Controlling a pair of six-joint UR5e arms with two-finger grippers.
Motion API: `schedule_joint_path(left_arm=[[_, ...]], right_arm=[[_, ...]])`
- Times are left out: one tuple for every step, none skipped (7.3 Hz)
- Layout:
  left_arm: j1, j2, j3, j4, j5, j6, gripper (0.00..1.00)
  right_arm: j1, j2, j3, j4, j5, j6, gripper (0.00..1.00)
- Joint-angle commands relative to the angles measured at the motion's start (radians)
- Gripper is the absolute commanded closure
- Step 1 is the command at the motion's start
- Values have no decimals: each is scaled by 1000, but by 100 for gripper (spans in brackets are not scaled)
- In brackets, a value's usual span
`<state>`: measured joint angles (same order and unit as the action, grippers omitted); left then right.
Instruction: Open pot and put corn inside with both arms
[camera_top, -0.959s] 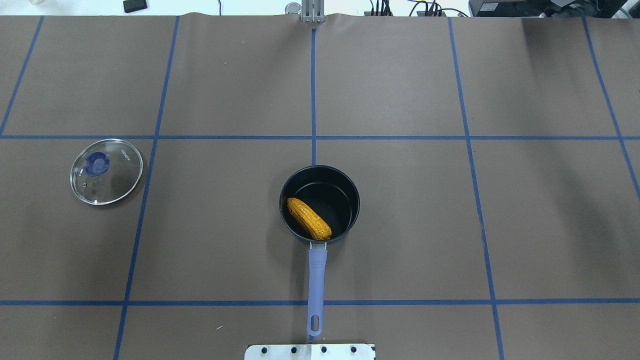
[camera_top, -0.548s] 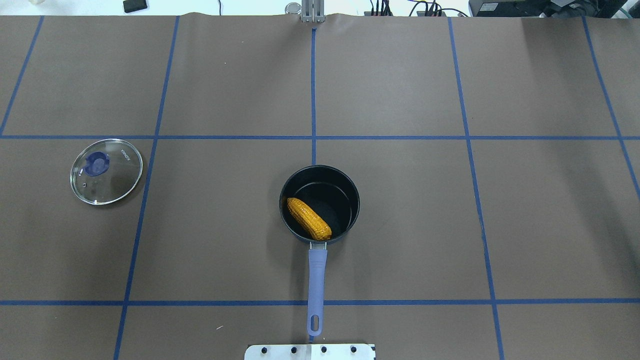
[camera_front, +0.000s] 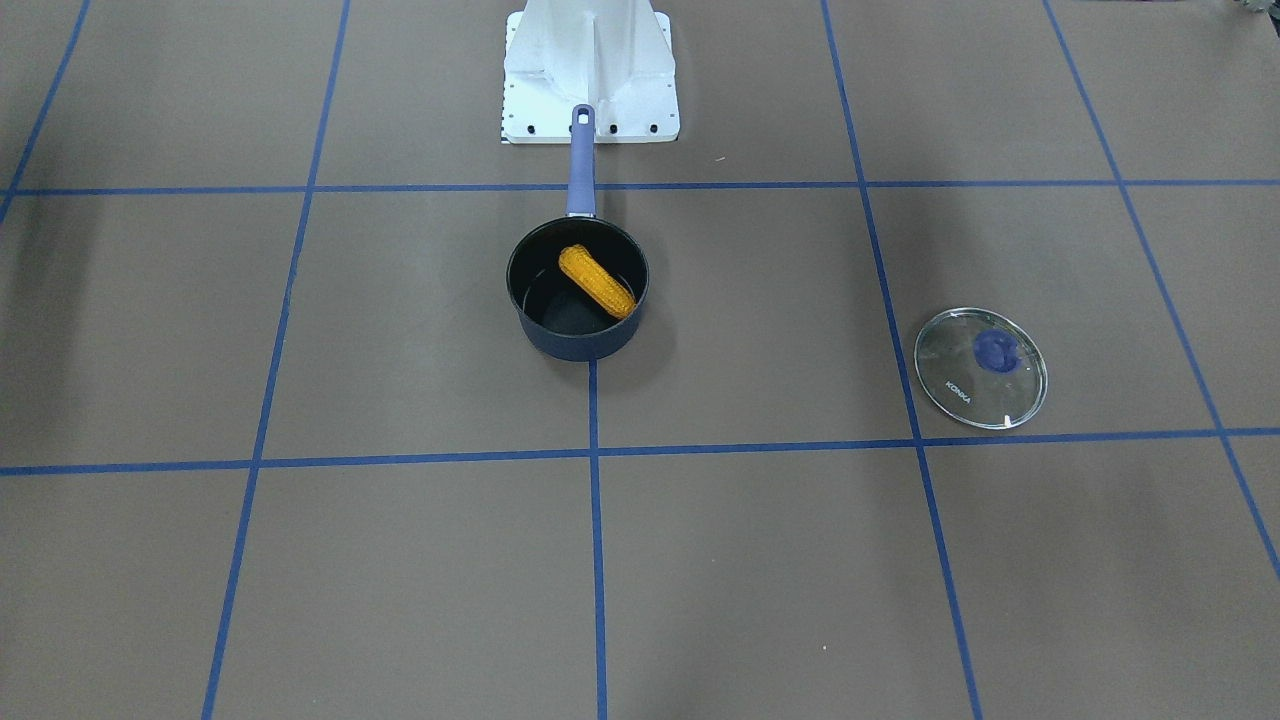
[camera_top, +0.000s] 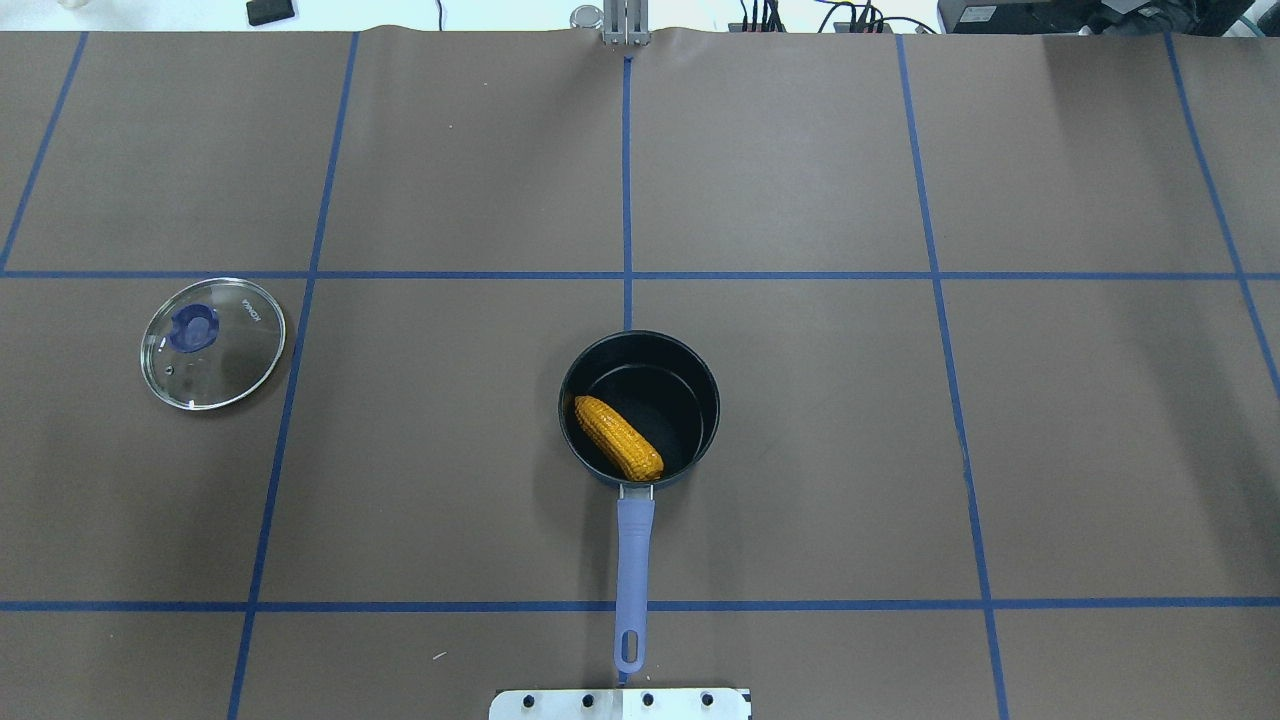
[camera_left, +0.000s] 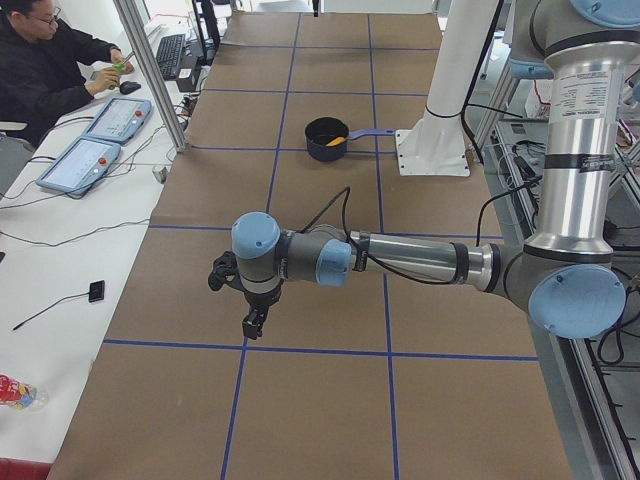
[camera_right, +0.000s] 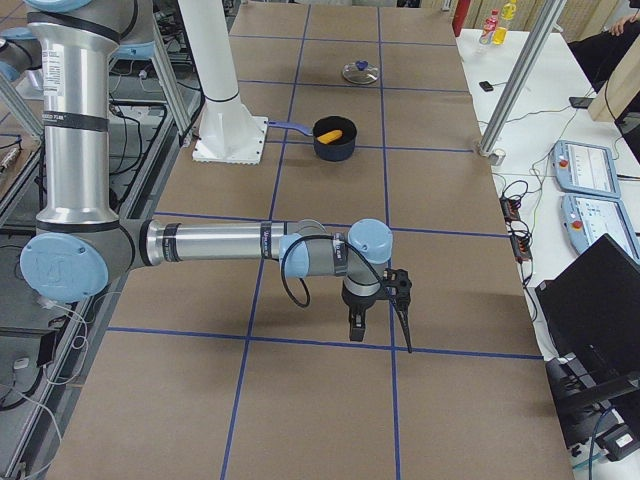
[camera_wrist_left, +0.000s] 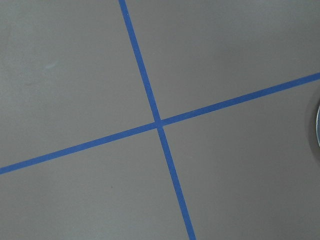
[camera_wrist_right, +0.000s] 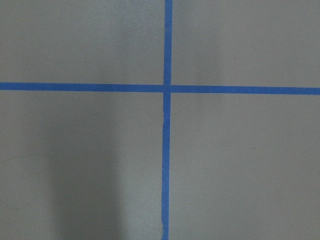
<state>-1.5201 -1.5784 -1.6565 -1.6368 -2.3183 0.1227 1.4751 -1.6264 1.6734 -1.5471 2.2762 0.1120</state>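
The dark navy pot (camera_top: 650, 375) stands uncovered at the table's middle, and its lavender handle (camera_top: 634, 570) points toward the robot base. The orange-yellow corn (camera_top: 618, 437) lies slantwise inside it, and also shows in the front-facing view (camera_front: 596, 280). My left gripper (camera_left: 250, 312) hangs over the table far off on my left side. My right gripper (camera_right: 380, 312) hangs far off on my right side. Both show only in the side views, so I cannot tell whether they are open or shut. Neither is near the pot.
The round glass lid (camera_top: 213, 343) with a blue knob lies flat on the table's left part, apart from the pot. The white robot base plate (camera_top: 620, 703) sits just behind the handle's end. Blue tape lines cross the brown table cover. An operator (camera_left: 45, 60) sits beyond the table's far edge.
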Motion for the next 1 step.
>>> schedule_joint_path(left_arm=[[0,0,0,0,0,-5,1]], right_arm=[[1,2,2,2,5,0,0]])
